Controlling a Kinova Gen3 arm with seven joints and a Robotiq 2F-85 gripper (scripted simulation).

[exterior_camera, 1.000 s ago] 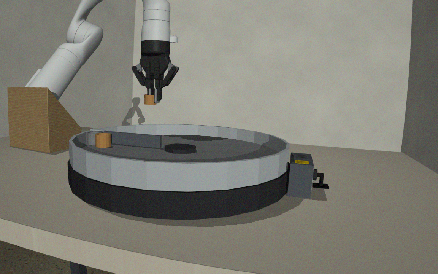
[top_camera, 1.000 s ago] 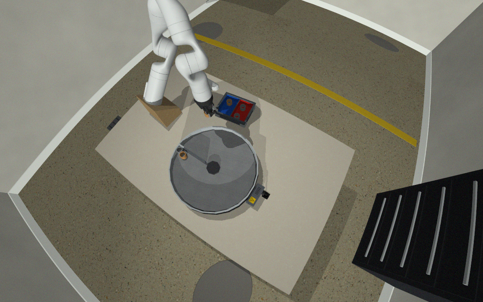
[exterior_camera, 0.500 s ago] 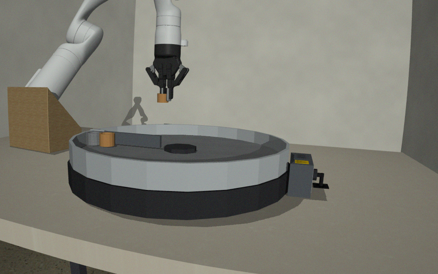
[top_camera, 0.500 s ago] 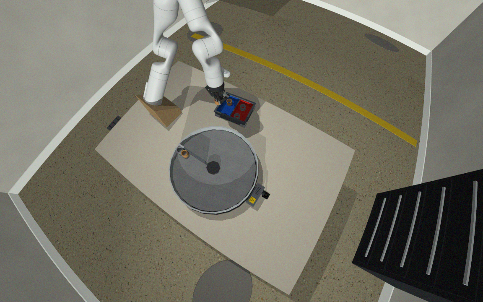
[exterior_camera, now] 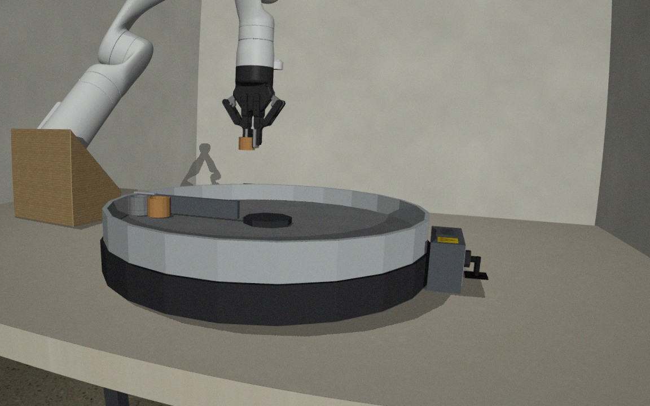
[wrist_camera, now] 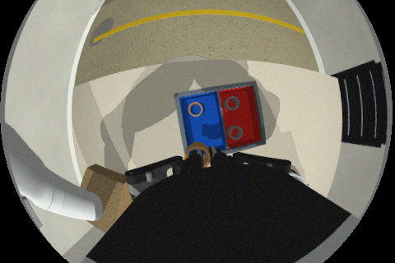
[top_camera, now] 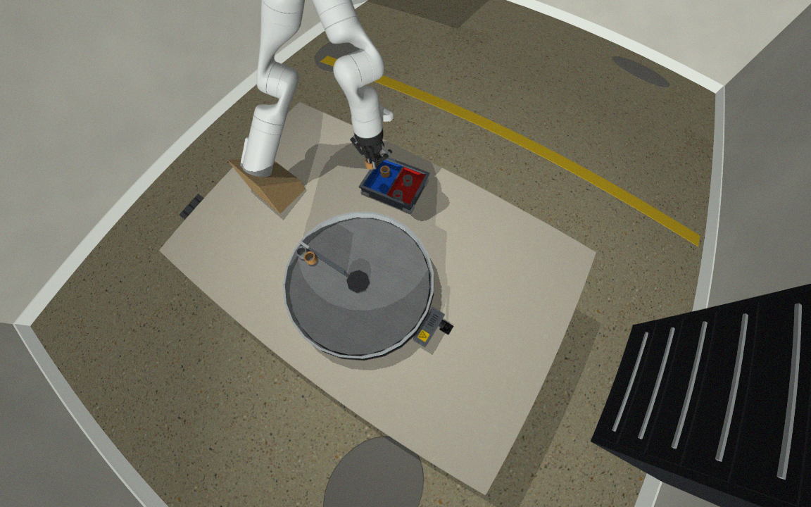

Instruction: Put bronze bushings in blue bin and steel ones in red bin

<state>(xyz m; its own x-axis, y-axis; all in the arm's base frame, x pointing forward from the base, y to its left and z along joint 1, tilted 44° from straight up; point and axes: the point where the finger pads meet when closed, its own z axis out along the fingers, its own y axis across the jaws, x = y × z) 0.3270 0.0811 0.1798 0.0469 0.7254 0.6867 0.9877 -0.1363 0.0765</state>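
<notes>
My gripper (top_camera: 374, 163) (exterior_camera: 251, 142) (wrist_camera: 206, 153) is shut on the wall of a bronze bushing (top_camera: 369, 165) (exterior_camera: 245, 144) and holds it high. In the wrist view the held bushing overlaps the near edge of the blue bin (top_camera: 373, 181) (wrist_camera: 209, 104). One bronze bushing (top_camera: 384, 173) (wrist_camera: 188, 109) is in that bin. Two steel bushings (top_camera: 407, 183) (wrist_camera: 225, 103) are in the red bin (top_camera: 417, 174) (wrist_camera: 249, 115). On the turntable (top_camera: 364, 331) (exterior_camera: 267, 262), a bronze bushing (top_camera: 312, 260) (exterior_camera: 158, 207) and a steel bushing (top_camera: 300, 251) (exterior_camera: 137, 206) stand close together near the rim.
A grey guide bar (top_camera: 331, 260) (exterior_camera: 203, 207) runs from the turntable's rim toward its hub, beside the two bushings. A motor box (top_camera: 429, 327) (exterior_camera: 446, 262) sits at the turntable's side. The wooden arm base (top_camera: 276, 189) (exterior_camera: 42, 176) (wrist_camera: 108, 193) stands left of the bins.
</notes>
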